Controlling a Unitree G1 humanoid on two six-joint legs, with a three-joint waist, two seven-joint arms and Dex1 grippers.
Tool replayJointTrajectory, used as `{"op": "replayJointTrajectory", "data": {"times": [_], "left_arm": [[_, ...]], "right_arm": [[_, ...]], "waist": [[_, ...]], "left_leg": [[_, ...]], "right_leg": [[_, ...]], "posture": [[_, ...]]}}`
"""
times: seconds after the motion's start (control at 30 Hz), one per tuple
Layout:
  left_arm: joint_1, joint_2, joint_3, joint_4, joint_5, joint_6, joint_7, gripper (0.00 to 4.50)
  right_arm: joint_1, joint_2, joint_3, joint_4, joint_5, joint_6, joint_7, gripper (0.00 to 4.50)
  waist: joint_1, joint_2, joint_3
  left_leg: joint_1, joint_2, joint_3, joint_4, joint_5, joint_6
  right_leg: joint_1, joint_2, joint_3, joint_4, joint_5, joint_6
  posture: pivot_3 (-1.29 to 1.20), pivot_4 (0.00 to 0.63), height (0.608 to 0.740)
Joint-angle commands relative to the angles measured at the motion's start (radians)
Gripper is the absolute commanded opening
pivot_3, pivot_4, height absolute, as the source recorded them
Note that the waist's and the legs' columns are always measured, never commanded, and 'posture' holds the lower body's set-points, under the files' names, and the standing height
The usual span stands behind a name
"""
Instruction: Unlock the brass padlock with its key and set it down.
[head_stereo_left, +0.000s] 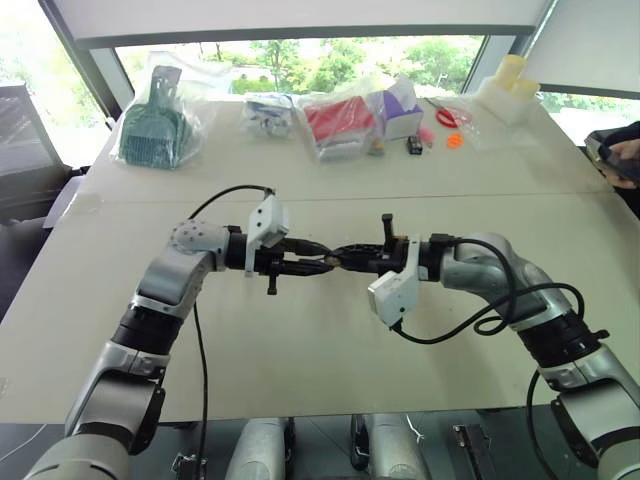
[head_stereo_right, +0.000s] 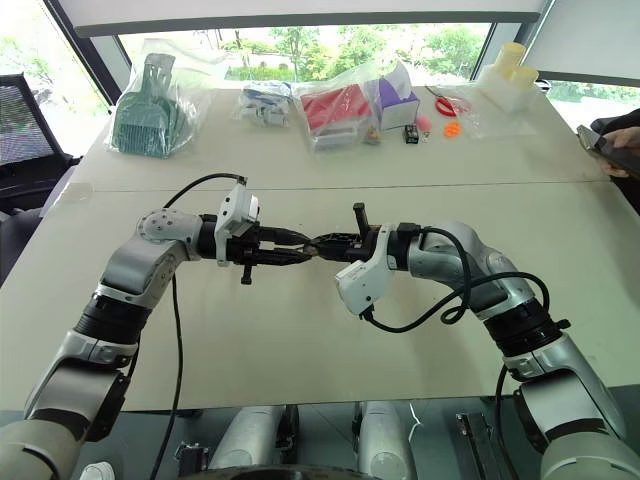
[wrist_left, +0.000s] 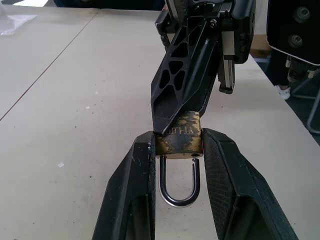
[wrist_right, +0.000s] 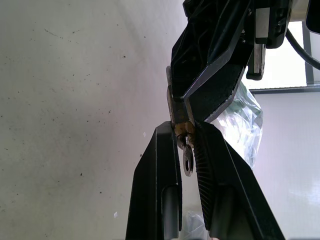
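Left fingers (wrist_left: 132, 195) fill the near foreground of the left wrist view, and between them sits the padlock (wrist_left: 180, 142), clamped across its brass body. Shackle (wrist_left: 179, 187) hangs back toward the wrist, open, one leg's end free of the body. Keyway end faces away, toward the other arm.

Key (wrist_right: 187, 160) lies in line with the lock body, silvery ringed head trailing between the right fingers (wrist_right: 160, 170), blade end at the brass. Whether the blade is fully seated cannot be told.

Right gripper (head_stereo_left: 342, 259) is nearly closed about the key head; firm pinch cannot be confirmed. Left gripper (head_stereo_left: 318, 261) is part open, closed on the lock.

Both grippers meet tip to tip, roughly level, above the table (head_stereo_left: 300, 350) at mid-span, lock well clear of the surface.

Judgement: lock, key and right gripper share one axis, and with the shackle open, the left should next let go of the lock. Bagged items (head_stereo_left: 155, 120) lie well apart at the far edge.
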Motion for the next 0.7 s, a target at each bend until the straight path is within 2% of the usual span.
{"op": "replayJointTrajectory", "data": {"times": [0.03,0.1,0.33,0.37,0.57,0.6,0.67,0.7], "left_arm": [[-0.013,0.004,0.018,-0.040,-0.003,-0.004,0.005,0.76],[-0.014,0.012,0.022,-0.042,-0.007,0.019,0.010,0.76],[0.003,0.041,0.046,-0.068,-0.019,0.047,0.029,4.12],[0.007,0.045,0.057,-0.077,-0.026,0.054,0.039,4.48],[0.020,0.060,0.144,-0.138,-0.095,0.130,0.095,4.48],[0.025,0.064,0.149,-0.148,-0.101,0.138,0.096,4.08],[0.038,0.068,0.151,-0.165,-0.109,0.148,0.098,3.65],[0.044,0.068,0.150,-0.171,-0.109,0.150,0.100,3.16]], "right_arm": [[-0.024,0.005,-0.023,-0.019,0.024,0.006,-0.008,0.04],[-0.018,0.006,-0.029,-0.021,0.020,0.027,-0.010,0.04],[-0.009,0.004,-0.042,-0.021,0.024,0.066,-0.016,0.00],[-0.007,0.003,-0.045,-0.023,0.025,0.071,-0.017,0.00],[0.011,-0.003,-0.058,-0.025,0.028,0.096,-0.028,0.00],[0.013,-0.003,-0.059,-0.026,0.029,0.099,-0.028,0.00],[0.017,-0.001,-0.061,-0.027,0.031,0.106,-0.029,0.00],[0.018,0.000,-0.061,-0.029,0.031,0.108,-0.029,0.00]], "waist": [[0.000,0.000,0.000],[0.000,0.000,0.000],[0.000,0.000,0.000],[0.000,0.000,0.000],[0.000,0.000,0.000],[0.000,0.000,0.000],[-0.001,0.000,0.000],[-0.001,0.000,0.000]], "left_leg": [[0.000,0.000,0.000,0.000,0.000,0.000],[0.000,0.000,0.000,0.000,0.000,0.000],[0.000,0.000,0.000,0.000,0.000,0.000],[0.000,0.000,0.000,0.000,0.000,0.000],[0.000,0.000,0.000,0.000,0.000,0.000],[0.000,0.000,0.000,0.000,0.000,0.000],[0.000,0.000,0.000,0.000,0.000,0.000],[0.000,0.000,0.000,0.000,0.000,0.000]], "right_leg": [[0.000,0.000,0.000,0.000,0.000,0.000],[0.000,0.000,0.000,0.000,0.000,0.000],[0.000,0.000,0.000,0.000,0.000,0.000],[0.000,0.000,0.000,0.000,0.000,0.000],[0.000,0.000,0.000,0.000,0.000,0.000],[0.000,0.000,0.000,0.000,0.000,0.000],[0.000,0.000,0.000,0.000,0.000,0.000],[0.000,0.000,0.000,0.000,0.000,0.000]], "posture": [[0.00,0.150,0.740],[0.00,0.150,0.740],[0.00,0.150,0.740],[0.00,0.150,0.740],[0.00,0.150,0.740],[0.00,0.150,0.740],[0.00,0.150,0.740],[0.00,0.150,0.740]]}}
